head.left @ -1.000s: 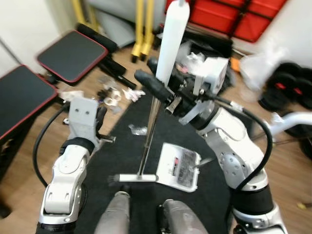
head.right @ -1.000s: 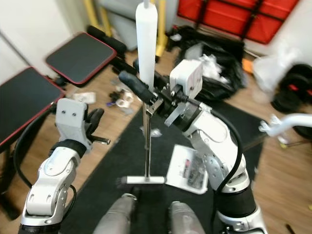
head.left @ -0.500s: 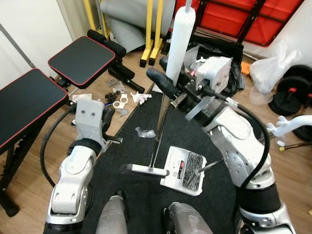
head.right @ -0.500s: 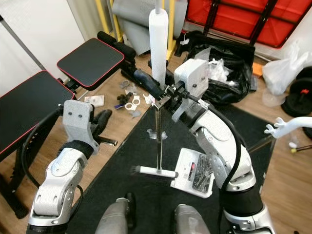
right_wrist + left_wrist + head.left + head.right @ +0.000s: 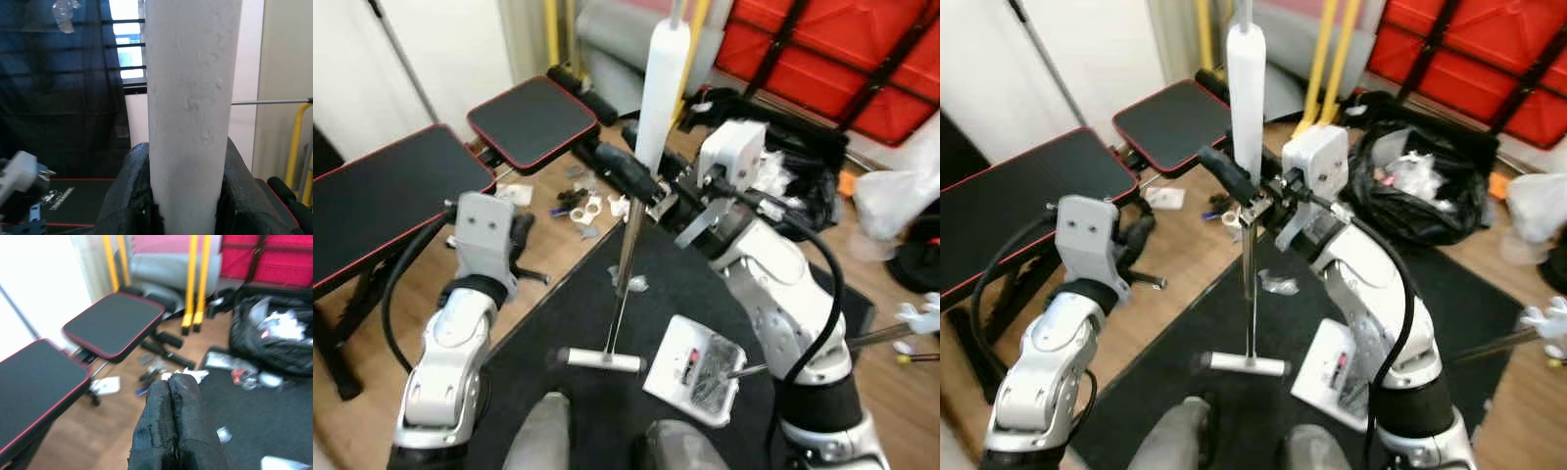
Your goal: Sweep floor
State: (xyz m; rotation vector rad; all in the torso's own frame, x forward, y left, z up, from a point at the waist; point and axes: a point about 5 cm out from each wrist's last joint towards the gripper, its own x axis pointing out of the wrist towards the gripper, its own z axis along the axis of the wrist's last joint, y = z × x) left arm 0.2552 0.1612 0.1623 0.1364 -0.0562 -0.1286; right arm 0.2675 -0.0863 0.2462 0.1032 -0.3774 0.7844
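Note:
My right gripper (image 5: 643, 187) is shut on the broom's white foam handle (image 5: 662, 93), which also fills the space between the black fingers (image 5: 128, 196) in the right wrist view. The metal pole runs down to the broom head (image 5: 600, 359), resting on the black mat (image 5: 563, 313). A white dustpan (image 5: 700, 370) with crinkled clear plastic wrap on it lies on the mat just right of the head. A crumpled plastic scrap (image 5: 630, 285) lies on the mat beyond the head. My left gripper (image 5: 171, 387) is shut and empty, held over the wooden floor at the left.
Several small scraps (image 5: 583, 204) lie on the wood floor by two red-edged black benches (image 5: 531, 119). A black rubbish bag (image 5: 1422, 192), yellow posts (image 5: 1322, 59) and red crates (image 5: 847, 59) stand behind. My own feet (image 5: 536, 441) are at the mat's near end.
The whole picture has shifted, so the camera has moved. The right gripper keeps its hold on the broom, and the head stays left of the dustpan. The left arm holds its pose.

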